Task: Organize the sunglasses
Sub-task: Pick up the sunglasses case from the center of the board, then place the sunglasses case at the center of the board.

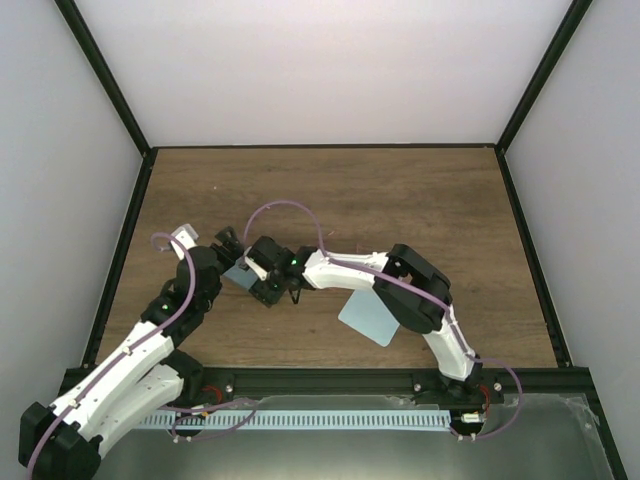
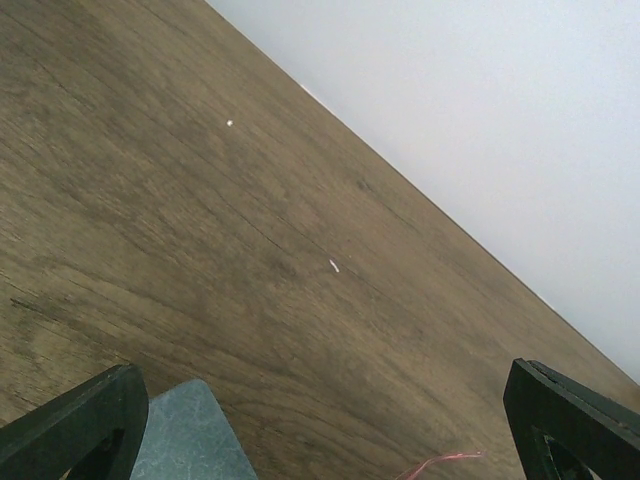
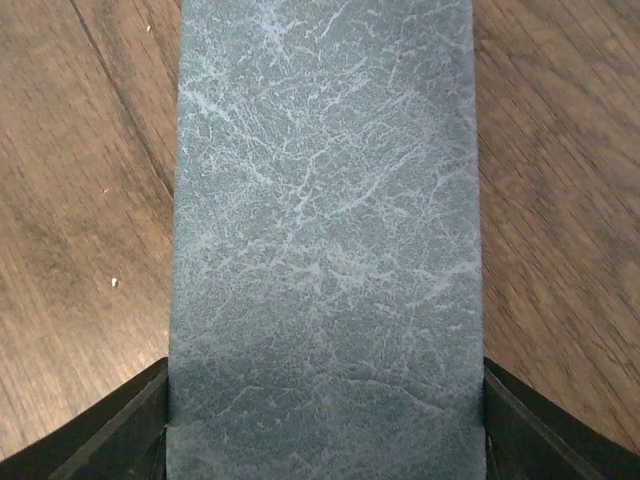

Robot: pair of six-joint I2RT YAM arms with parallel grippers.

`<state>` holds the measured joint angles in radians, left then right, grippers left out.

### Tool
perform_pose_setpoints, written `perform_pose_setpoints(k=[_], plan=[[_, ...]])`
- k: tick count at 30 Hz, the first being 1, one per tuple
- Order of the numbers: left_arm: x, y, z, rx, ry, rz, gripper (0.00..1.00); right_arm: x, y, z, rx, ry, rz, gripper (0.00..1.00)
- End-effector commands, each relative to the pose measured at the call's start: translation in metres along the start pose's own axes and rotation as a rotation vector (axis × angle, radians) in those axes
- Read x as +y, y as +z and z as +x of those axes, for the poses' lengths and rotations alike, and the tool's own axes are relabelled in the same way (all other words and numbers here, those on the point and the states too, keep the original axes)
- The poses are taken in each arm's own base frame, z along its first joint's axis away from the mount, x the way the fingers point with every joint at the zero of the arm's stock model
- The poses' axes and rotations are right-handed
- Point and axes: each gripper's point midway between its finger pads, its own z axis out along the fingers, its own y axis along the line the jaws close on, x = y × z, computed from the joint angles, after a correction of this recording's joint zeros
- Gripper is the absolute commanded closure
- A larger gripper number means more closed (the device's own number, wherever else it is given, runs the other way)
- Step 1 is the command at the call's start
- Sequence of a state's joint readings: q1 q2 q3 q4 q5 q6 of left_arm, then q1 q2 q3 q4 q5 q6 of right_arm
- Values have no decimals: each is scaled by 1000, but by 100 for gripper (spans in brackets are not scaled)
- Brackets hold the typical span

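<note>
The grey-blue case [image 3: 325, 200] fills the right wrist view, lying lengthwise on the wood. My right gripper [image 3: 325, 425] is shut on it, one finger against each long edge. Seen from above, that gripper [image 1: 264, 276] covers most of the case [image 1: 238, 276]. Just left of it, my left gripper [image 1: 226, 246] stands wide open [image 2: 320, 440] over bare wood. A corner of the case [image 2: 185, 440] shows beside its left finger. A thin pink-red strand [image 2: 440, 461] shows at the bottom edge. The sunglasses are hidden from above.
A light blue square cloth [image 1: 368, 318] lies flat under the right arm's elbow. The wooden table [image 1: 400, 200] is bounded by a black frame [image 1: 130, 230] and white walls. Both arms reach in from the near edge and meet left of the middle of the table.
</note>
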<state>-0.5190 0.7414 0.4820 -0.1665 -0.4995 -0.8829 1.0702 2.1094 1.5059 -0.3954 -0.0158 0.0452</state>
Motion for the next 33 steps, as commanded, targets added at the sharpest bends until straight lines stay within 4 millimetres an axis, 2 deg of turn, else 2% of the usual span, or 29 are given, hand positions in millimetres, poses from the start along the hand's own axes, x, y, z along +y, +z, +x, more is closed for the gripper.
perform_pose_setpoints(k=[1, 7, 11, 18, 22, 25, 28, 33], plan=[[1, 1, 5, 12, 11, 2, 0, 3, -33, -29, -105, 21, -12, 53], [-1, -1, 3, 11, 7, 15, 0, -6, -54, -38, -177, 62, -8, 57], [-2, -5, -1, -2, -5, 30, 0, -23, -68, -42, -223, 101, 23, 56], [-8, -12, -5, -8, -20, 75, 0, -48, -120, -52, -353, 205, -4, 55], [-30, -14, 8, 43, 5, 220, 0, -56, -161, -54, -437, 267, -121, 55], [-48, -18, 19, 86, 9, 350, 0, -53, -193, -52, -502, 291, -262, 54], [-71, -31, 24, 114, 2, 511, 0, -49, -218, -49, -548, 302, -365, 53], [-81, -49, 14, 72, -19, 621, 0, -41, -240, -40, -610, 257, -494, 49]])
